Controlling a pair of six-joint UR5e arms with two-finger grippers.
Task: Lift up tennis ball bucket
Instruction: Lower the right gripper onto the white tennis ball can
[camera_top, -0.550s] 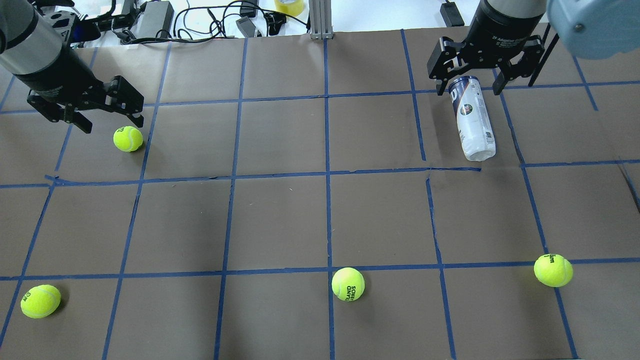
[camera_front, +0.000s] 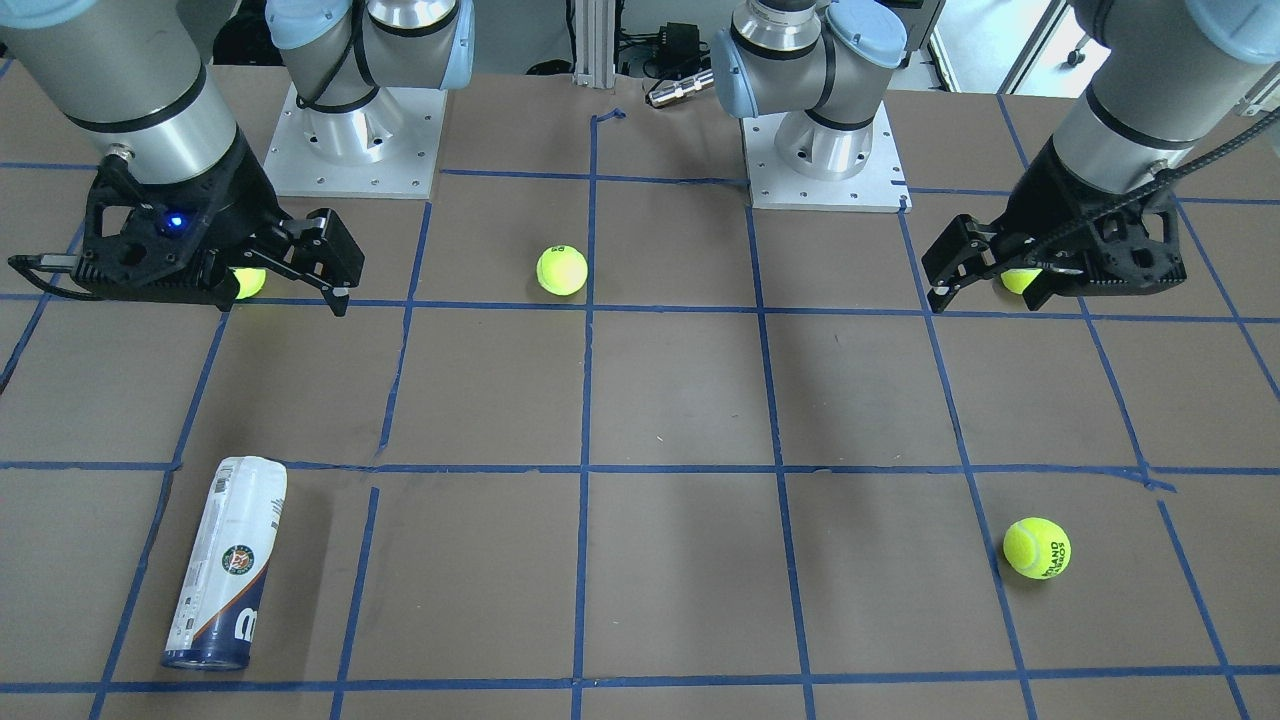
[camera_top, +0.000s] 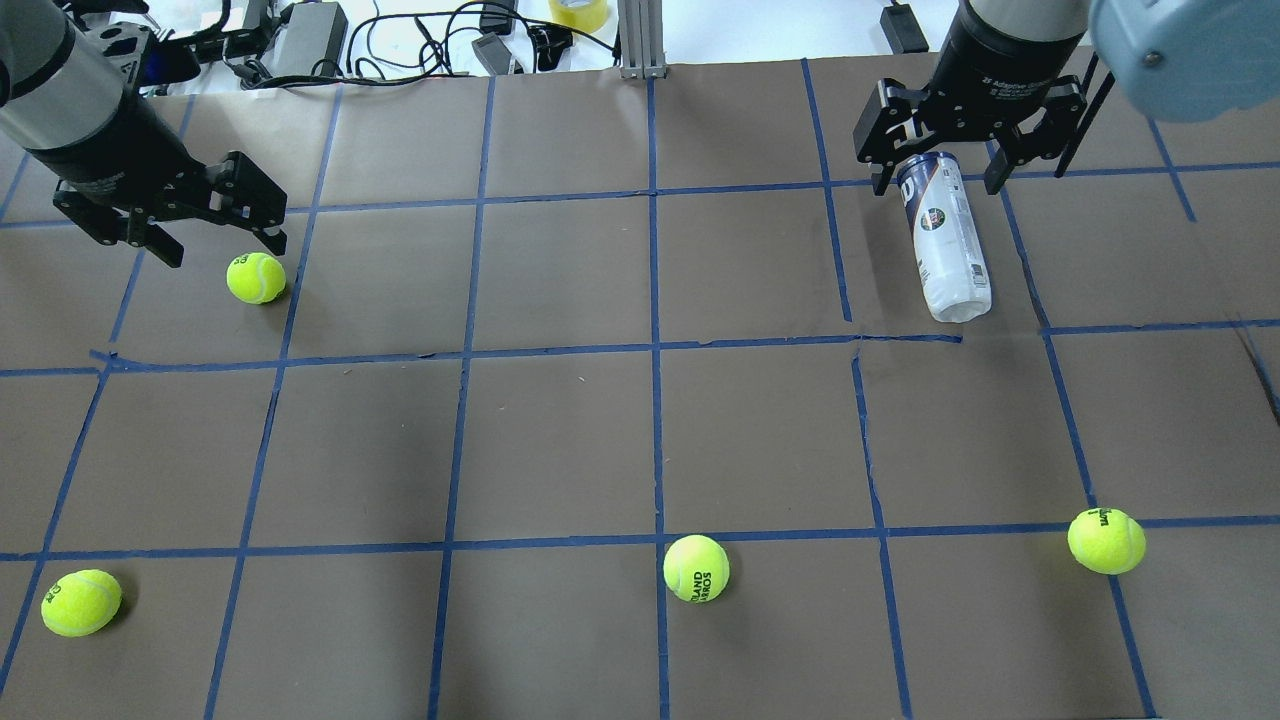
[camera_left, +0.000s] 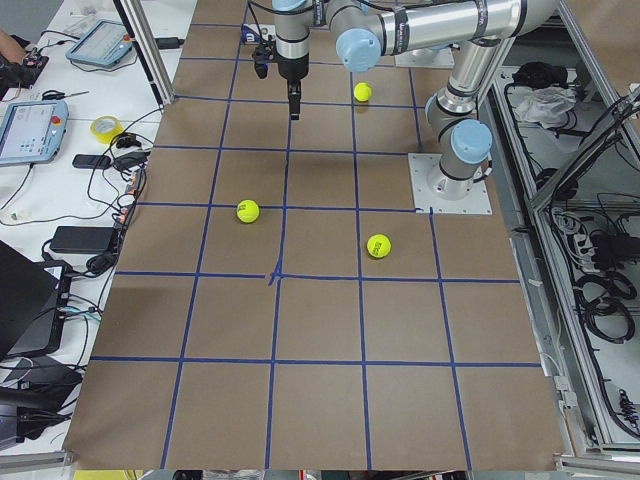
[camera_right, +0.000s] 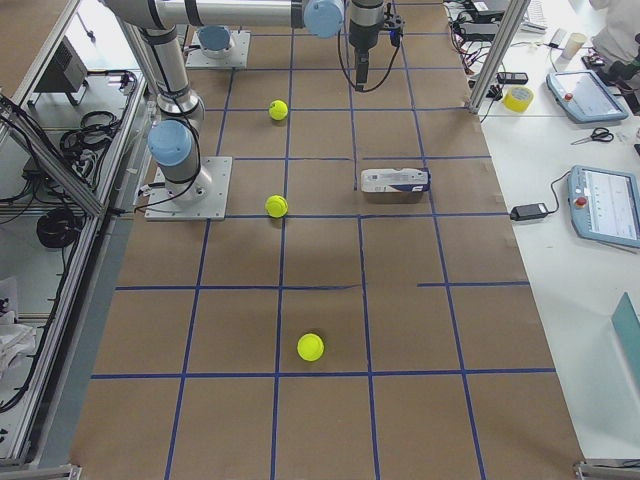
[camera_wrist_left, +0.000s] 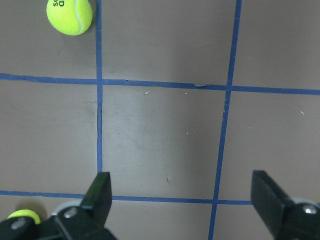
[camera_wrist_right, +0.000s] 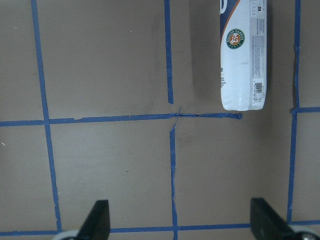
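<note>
Across the table (camera_top: 560, 440): one bucket (camera_top: 945, 240), four balls (camera_top: 256, 277) (camera_top: 81, 602) (camera_top: 696, 568) (camera_top: 1106, 540).

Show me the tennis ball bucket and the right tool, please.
tennis ball bucket (camera_top: 947, 250), overhead exterior view, white middle of its side.
right tool (camera_wrist_right: 181, 217), right wrist-mounted view, midway between its open fingertips.

The tennis ball bucket (camera_wrist_right: 243, 55) carries a round emblem (camera_wrist_right: 235, 38) ringed with small lettering that seems to read "ROLAND GARROS". Beside the emblem are fine print and a barcode (camera_wrist_right: 258, 88), with digits too small to read. Over the bucket's navy end, the right gripper (camera_top: 937, 184) shows white print beginning "2F Adaptive". Well apart from the bucket, toward the robot, the middle tennis ball (camera_top: 696, 568) shows "OLAND ARROS" and the right-side tennis ball (camera_top: 1106, 540) shows "Wilson".
</note>
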